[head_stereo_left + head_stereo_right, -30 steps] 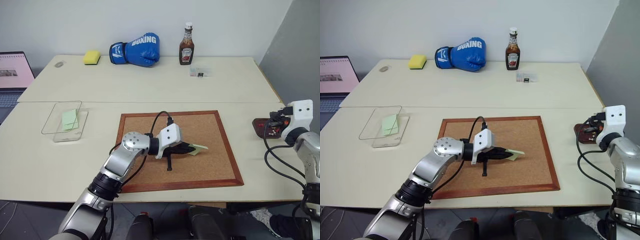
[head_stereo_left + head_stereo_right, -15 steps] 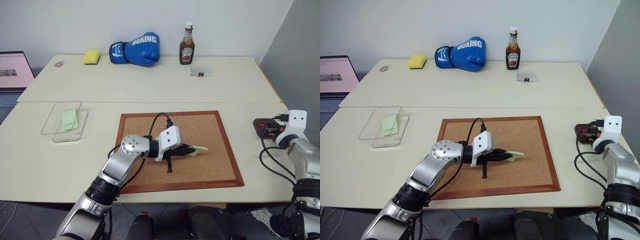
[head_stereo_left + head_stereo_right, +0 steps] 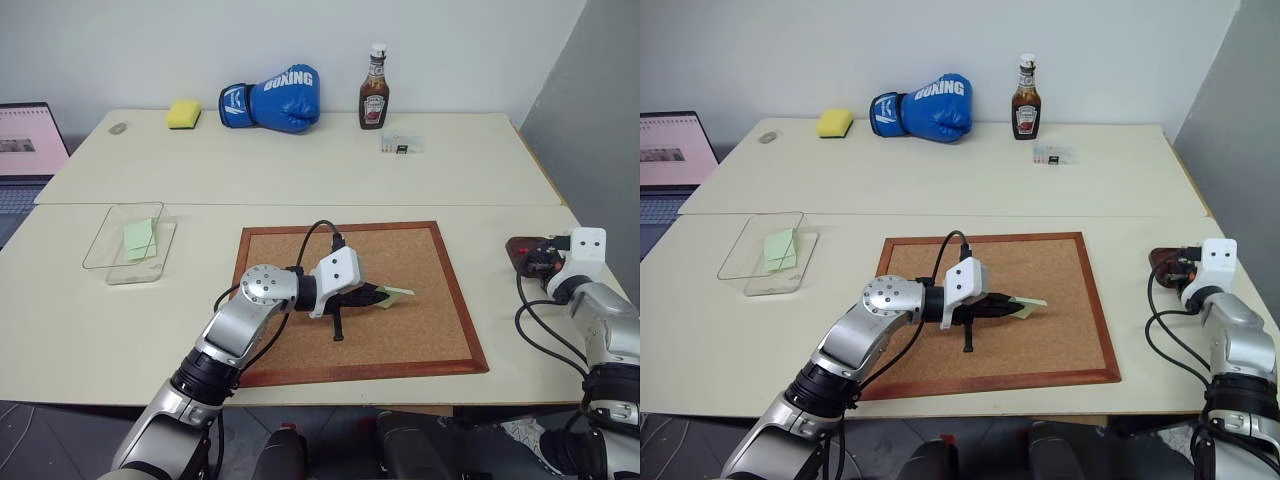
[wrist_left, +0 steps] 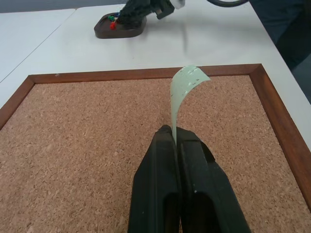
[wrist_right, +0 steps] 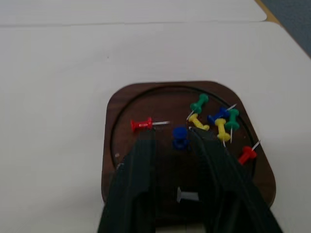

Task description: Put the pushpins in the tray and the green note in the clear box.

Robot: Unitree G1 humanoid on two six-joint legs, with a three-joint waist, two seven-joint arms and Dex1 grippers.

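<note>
My left gripper (image 3: 378,297) hovers over the cork board (image 3: 420,335), shut on one edge of the pale green note (image 4: 187,80), which curls up past its tips. At the table's right edge sits the dark brown tray (image 5: 112,114), with several pushpins in it: red (image 5: 142,124), green (image 5: 198,104), yellow (image 5: 221,130) and white (image 5: 188,195). My right gripper (image 5: 171,138) is low over the tray with its fingers apart. A dark blue pushpin (image 5: 180,137) lies loose between the tips. The clear box (image 3: 135,272) stands at the left with another green paper (image 3: 139,238) inside.
Along the back of the table are a blue boxing glove (image 3: 272,100), a ketchup bottle (image 3: 373,92), a yellow sponge (image 3: 183,114) and a small clear case (image 3: 400,145). A laptop (image 3: 25,150) sits at the far left.
My right gripper has sunk down onto the tray and its fingers have parted. The left gripper has stayed over the cork board with the note.
</note>
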